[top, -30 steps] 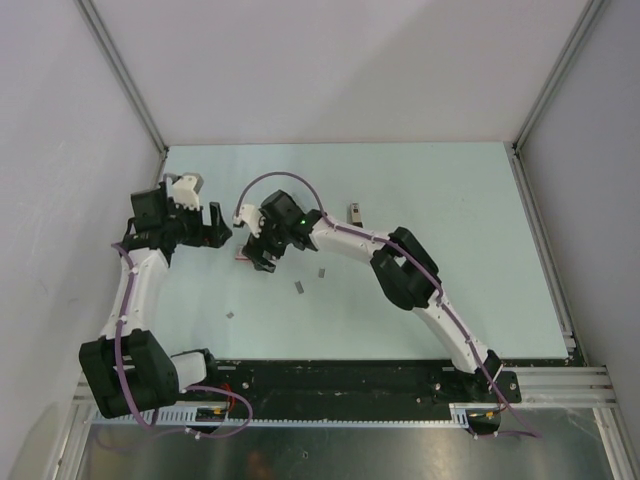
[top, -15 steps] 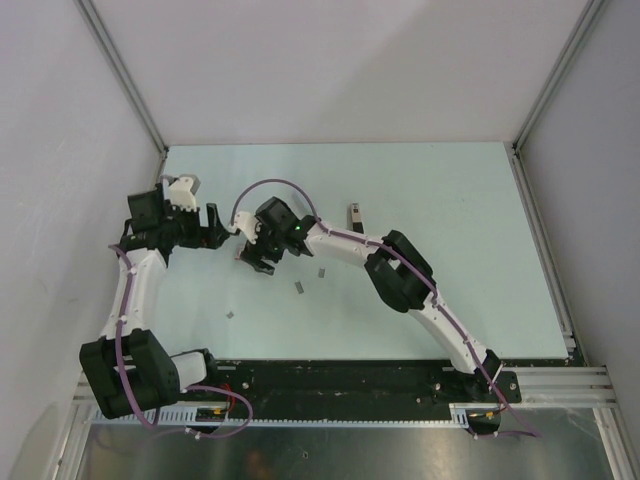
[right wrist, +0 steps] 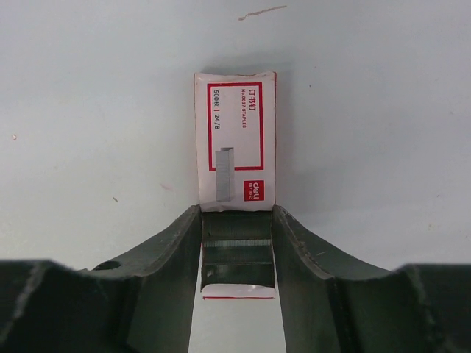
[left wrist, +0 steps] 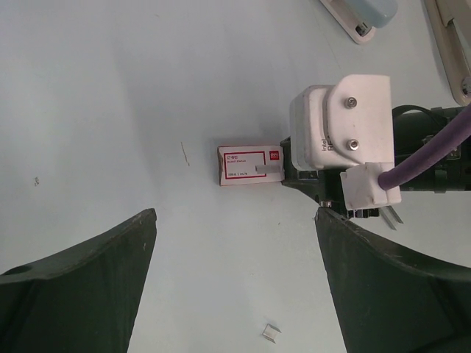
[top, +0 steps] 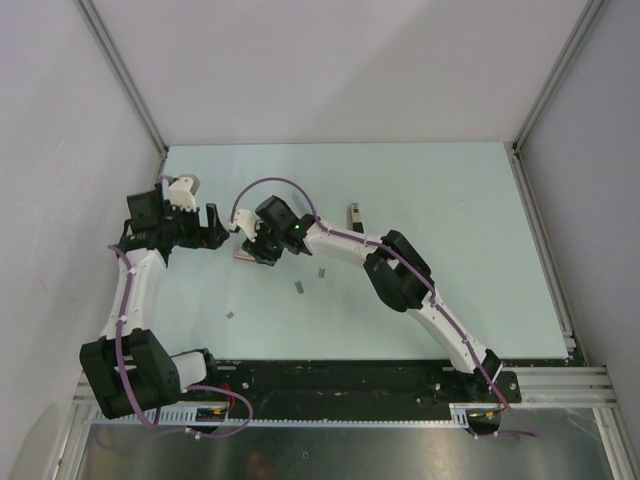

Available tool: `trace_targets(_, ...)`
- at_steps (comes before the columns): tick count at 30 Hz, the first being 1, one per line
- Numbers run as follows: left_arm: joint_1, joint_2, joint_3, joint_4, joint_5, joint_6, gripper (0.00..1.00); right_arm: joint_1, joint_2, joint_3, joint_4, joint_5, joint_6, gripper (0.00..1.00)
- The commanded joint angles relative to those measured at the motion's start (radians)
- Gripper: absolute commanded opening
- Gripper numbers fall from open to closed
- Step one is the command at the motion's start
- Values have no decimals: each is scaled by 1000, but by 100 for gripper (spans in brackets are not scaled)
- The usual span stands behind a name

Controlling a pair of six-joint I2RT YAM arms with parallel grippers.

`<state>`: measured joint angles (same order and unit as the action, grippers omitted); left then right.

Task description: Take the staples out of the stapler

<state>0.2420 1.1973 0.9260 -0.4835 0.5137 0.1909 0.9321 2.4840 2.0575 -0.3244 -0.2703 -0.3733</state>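
A red-and-white staple box (right wrist: 235, 140) lies flat on the pale table, and its drawer end is pulled out with grey staples (right wrist: 237, 246) showing. My right gripper (right wrist: 237, 215) has its two fingers pressed against both sides of that drawer end. In the top view the box (top: 243, 258) peeks out under the right gripper (top: 253, 250). My left gripper (left wrist: 235, 215) hangs open just left of it, nothing between its fingers, looking down on the box (left wrist: 249, 165). A light-blue stapler (left wrist: 360, 16) is cut off by the top edge of the left wrist view.
Loose staple clips (top: 298, 288) (top: 321, 272) (top: 230, 313) lie on the table in front of the arms, one below the left gripper (left wrist: 271, 332). A small grey and dark object (top: 354, 213) sits right of the right wrist. Walls close in the table on three sides.
My right gripper slid slightly left and its fingers closed in onto the staple box. The left gripper drew back a little to the left and stayed open.
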Motion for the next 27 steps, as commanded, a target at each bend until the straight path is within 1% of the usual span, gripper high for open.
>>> trace_targets(1,2,-26,25,-10,44,-1,93,-1,23,39,-30,16,12,44)
trace_targets(9,1,-49,13,-12,34,9,93,6,-27,2,-2,4,48,42)
trace_targets(14,2,-65,9,-14,31,15,93,20,-67,-27,-22,-15,62,41)
trace_targets(20,3,-79,4,-16,37,15,93,48,-165,-141,-10,-9,86,40)
trace_targets(23,3,-88,3,-16,39,15,93,53,-201,-168,-43,-30,99,41)
trace_targets(27,4,-103,1,-21,40,16,94,70,-267,-249,-79,-60,101,42)
